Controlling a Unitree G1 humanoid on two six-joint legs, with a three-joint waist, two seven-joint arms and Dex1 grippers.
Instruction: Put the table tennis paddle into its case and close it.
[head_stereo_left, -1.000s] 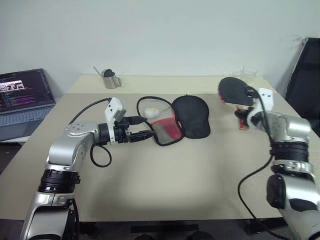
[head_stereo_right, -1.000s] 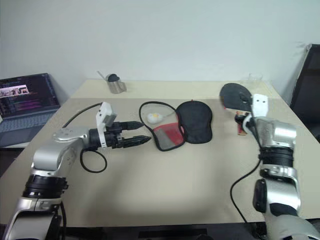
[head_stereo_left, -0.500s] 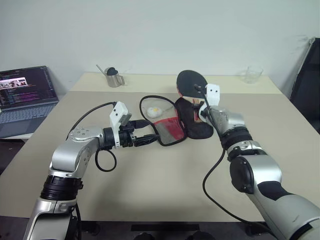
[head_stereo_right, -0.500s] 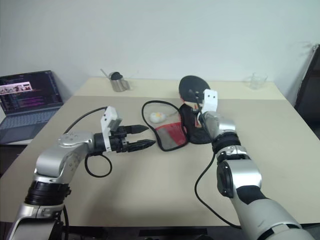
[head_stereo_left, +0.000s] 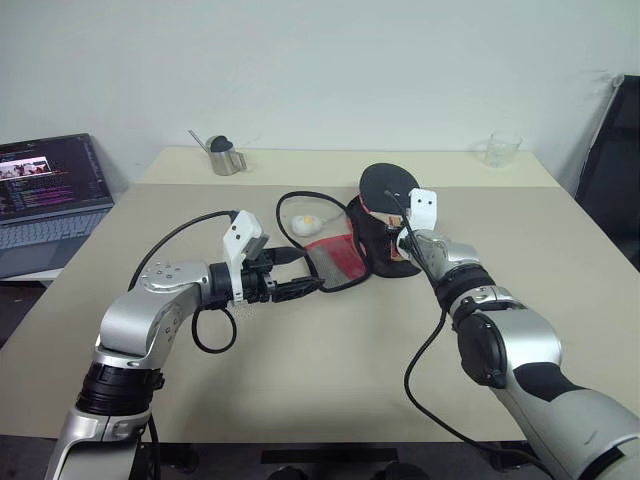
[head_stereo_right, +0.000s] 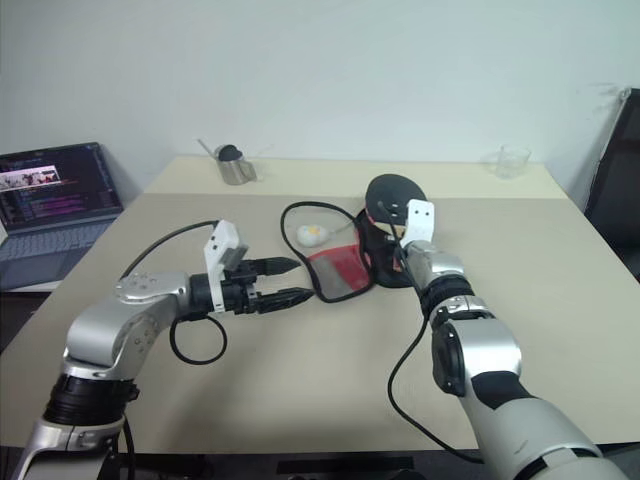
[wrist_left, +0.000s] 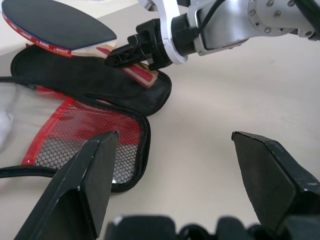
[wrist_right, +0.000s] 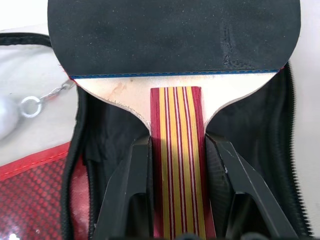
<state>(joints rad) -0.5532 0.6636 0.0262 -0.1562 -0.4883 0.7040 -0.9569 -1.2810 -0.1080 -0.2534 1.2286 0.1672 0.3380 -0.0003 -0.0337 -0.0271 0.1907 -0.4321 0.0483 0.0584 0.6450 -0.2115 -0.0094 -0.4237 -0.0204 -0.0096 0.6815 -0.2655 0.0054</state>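
- My right gripper (wrist_right: 175, 220) has its fingers (wrist_right: 131, 195) clamped on either side of the striped handle of the table tennis paddle (head_stereo_left: 388, 186), so the paddle is held, not lying free.
- The paddle's round black face points away from me, raised over the far part of the case (head_stereo_left: 352, 250); from the right wrist view the handle sits above the open black half of the case.
- The case lies unzipped and spread flat on the tabletop (head_stereo_left: 330, 370), its black half under the paddle and its red mesh panel (wrist_left: 75, 135) toward my left arm.
- My left gripper (head_stereo_left: 300, 285) hangs well above the tabletop near the red-mesh edge of the case, fingers (wrist_left: 85, 180) spread wide with nothing between them; no fingertip touches the case edge.
- A small white-yellow ball (head_stereo_left: 303, 222) rests on the case at its far left side, within the loop of the black zip edge.
- A metal cup (head_stereo_left: 225, 158) stands near the far left edge of the tabletop, and a clear glass (head_stereo_left: 503, 149) near the far right corner.
- An open laptop (head_stereo_left: 48, 190) sits off to my left, beside the tabletop.
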